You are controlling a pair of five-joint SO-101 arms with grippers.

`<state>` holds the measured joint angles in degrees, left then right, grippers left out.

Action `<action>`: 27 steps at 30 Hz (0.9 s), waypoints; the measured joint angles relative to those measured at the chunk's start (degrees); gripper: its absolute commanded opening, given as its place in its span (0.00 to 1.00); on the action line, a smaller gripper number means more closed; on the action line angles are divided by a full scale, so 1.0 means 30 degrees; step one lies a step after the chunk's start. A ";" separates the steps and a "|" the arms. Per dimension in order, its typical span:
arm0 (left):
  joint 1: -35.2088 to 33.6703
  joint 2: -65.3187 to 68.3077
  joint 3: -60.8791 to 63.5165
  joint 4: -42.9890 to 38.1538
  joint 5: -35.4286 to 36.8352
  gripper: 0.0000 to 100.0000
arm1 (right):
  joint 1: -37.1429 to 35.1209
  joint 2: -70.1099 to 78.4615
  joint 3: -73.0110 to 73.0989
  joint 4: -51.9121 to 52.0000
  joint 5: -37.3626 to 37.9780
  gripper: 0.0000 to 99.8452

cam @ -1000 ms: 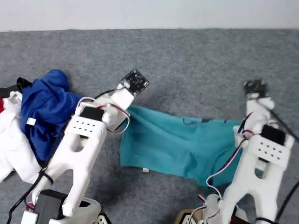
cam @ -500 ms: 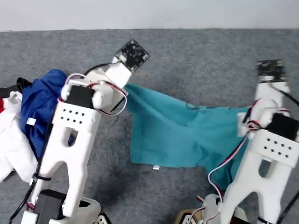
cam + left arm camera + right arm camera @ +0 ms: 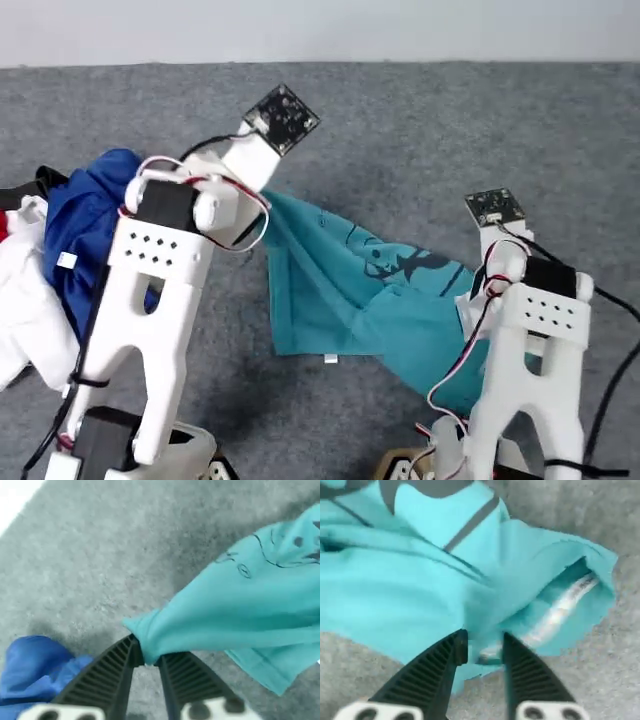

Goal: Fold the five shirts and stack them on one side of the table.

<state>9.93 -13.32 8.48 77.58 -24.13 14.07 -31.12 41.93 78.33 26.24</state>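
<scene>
Nearest us, our right tool (image 3: 484, 647) is opening to release a bunched edge of the teal shirt (image 3: 370, 300), toward the right side of the worktop (image 3: 450, 120). The shirt's strung across the middle, near hem resting on the surface. Further back, our left tool (image 3: 147, 652) is pinching its other end, held up off the worktop. A blue shirt (image 3: 95, 215) and a white one (image 3: 25, 310) are heaped at the left edge.
</scene>
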 measured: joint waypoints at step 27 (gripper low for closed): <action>0.0000 0.0029 0.3985 -0.2989 0.0000 0.02 | -0.3927 0.0000 0.3868 -0.4601 0.0000 0.17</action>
<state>9.93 -13.23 20.44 68.62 -24.13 2.29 -31.12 53.54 64.53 26.24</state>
